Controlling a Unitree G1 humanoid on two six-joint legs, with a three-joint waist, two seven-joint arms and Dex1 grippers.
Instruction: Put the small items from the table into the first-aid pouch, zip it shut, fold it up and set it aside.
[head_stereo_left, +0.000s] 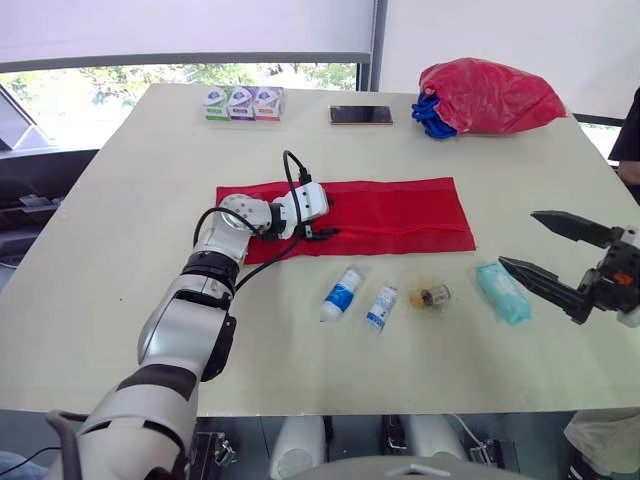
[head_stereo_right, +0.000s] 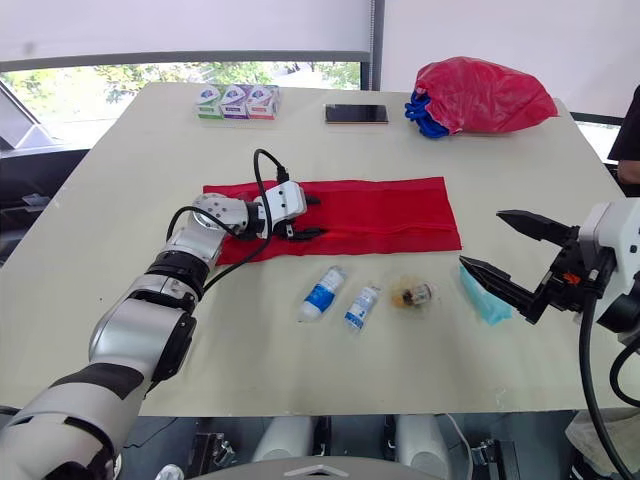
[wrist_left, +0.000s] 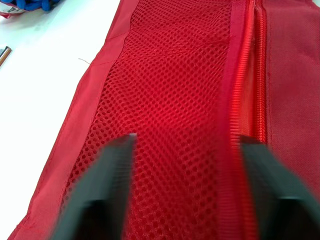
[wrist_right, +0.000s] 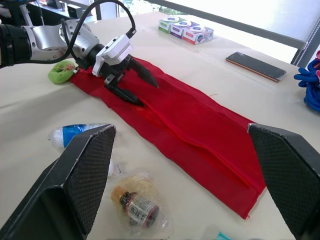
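Note:
The red first-aid pouch (head_stereo_left: 390, 213) lies unfolded flat across the middle of the table. My left gripper (head_stereo_left: 332, 218) rests open on its left part, one finger on the mesh (wrist_left: 165, 100) and the other just past the zipper (wrist_left: 244, 95). In front of the pouch lie two small blue-and-white bottles (head_stereo_left: 342, 293) (head_stereo_left: 381, 306), a brown vial in a clear bag (head_stereo_left: 430, 296) and a teal packet (head_stereo_left: 502, 292). A green item (wrist_right: 61, 71) sits by the pouch's left end. My right gripper (head_stereo_left: 518, 239) hovers open above the table's right side, beside the teal packet, holding nothing.
At the back of the table stand three small boxes (head_stereo_left: 243, 103), a phone (head_stereo_left: 361, 115) and a red plastic bag (head_stereo_left: 490, 95) with something blue under it. A person's dark sleeve (head_stereo_left: 630, 135) shows at the right edge.

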